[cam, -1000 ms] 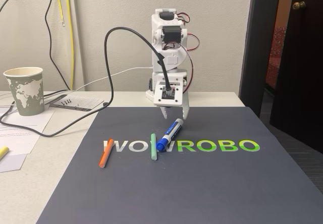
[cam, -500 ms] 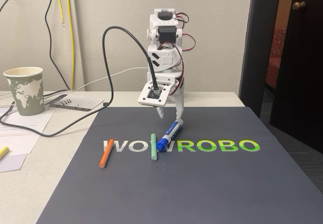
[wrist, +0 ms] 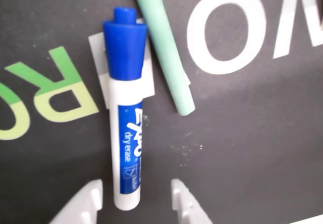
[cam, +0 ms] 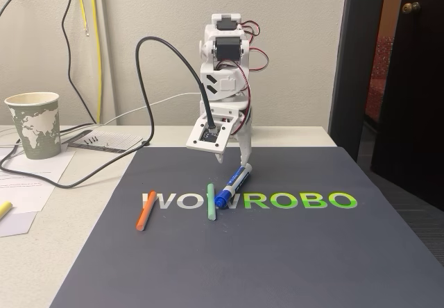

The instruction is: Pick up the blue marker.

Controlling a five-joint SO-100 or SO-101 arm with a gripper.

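Fixed view first: the white plastic gripper (cam: 234, 164) hangs low over the dark matte mat (cam: 291, 252), its two pointed fingers spread apart, nothing between them pinched. The blue marker (cam: 233, 185) lies flat on the mat, its white barrel end right at the gripper's fingertips, its blue cap angled away toward the camera. Just to the left of the gripper's tips lies the thin green stick (cam: 211, 202), and farther left the thin orange stick (cam: 146, 209), both slim and smooth. Well off to the left, a paper cup (cam: 34, 124) with a map print stands on the pale tabletop (cam: 41, 252).

Now the wrist view: two white fingertips poke up from the bottom edge, the gripper (wrist: 133, 204) open, and the blue marker's (wrist: 127, 128) rounded barrel end sits squarely between them, with a gap on each side. Glossy white barrel, blue "EXPO dry erase" label, stepped blue cap at the far end. The green stick (wrist: 166, 52) slants just right of the cap, a plain matte rod.
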